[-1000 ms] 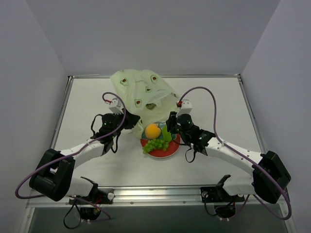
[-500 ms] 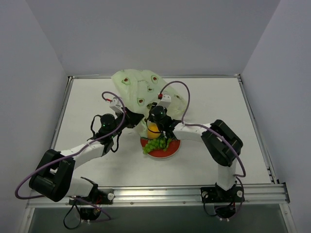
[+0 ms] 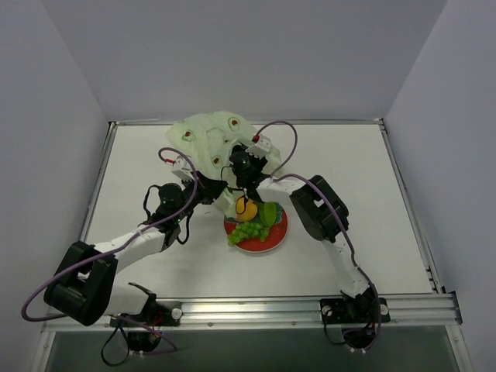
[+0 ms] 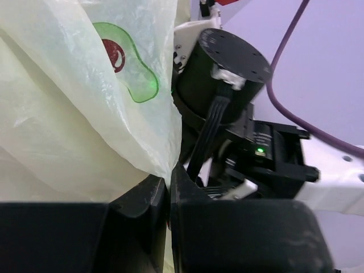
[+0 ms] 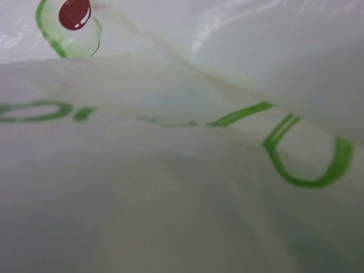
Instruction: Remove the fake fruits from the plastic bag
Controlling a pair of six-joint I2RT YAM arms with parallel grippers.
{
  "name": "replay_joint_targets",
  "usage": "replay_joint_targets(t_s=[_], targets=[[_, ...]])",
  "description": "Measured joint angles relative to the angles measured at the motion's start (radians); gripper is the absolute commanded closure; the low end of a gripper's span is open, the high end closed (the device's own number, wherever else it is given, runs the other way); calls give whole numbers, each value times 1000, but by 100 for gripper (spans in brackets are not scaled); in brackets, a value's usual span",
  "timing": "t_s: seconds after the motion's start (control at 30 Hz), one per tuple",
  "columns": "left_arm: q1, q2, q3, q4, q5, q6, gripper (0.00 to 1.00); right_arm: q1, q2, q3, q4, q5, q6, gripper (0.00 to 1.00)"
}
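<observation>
Well, the left fingers (image 4: 139, 199) are clamped together on the plastic bag (image 3: 203, 133). The right fingers are lost against it, so I cannot tell. Fake fruits (image 3: 246, 231) sit on the plate (image 3: 262, 247).

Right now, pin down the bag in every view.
Top external: bag sits upper middle, behind the plate.
Left wrist: it fills the left half, its edge pinched in the left claw.
Right wrist: it fills the whole picture, close and blurred.
Shared landmark: the avocado prints.
</observation>
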Motion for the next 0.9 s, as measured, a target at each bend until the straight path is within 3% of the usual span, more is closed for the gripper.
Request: replay_joint_targets(t_s=[0.23,0.3,0.37,0.4,0.47,0.5,0.53,0.67,0.9], targets=[[2,20,-9,15,-25,-10,98,-33,234,301,-62,23,62,4],[4,45,-10,23,-24,-15,97,-35,290,379,-82,24,62,8],[12,72,-10,27,-24,-18,98,-36,348,474,-113,33,60,23],[18,82,-12,27,-21,-20,98,-39,363,499,-121,31,60,42],[31,97,-15,29,-17,-24,98,-42,369,509,-137,30,63,49],[37,104,-15,34,-14,-26,98,-46,369,509,-146,28,66,61],[41,111,-15,39,-12,-27,98,-48,369,509,-151,24,62,66],[55,139,-15,54,2,-36,98,-55,337,390,-47,-3,53,75],[62,142,-15,63,10,-36,98,-67,71,-54,121,-89,-36,80]])
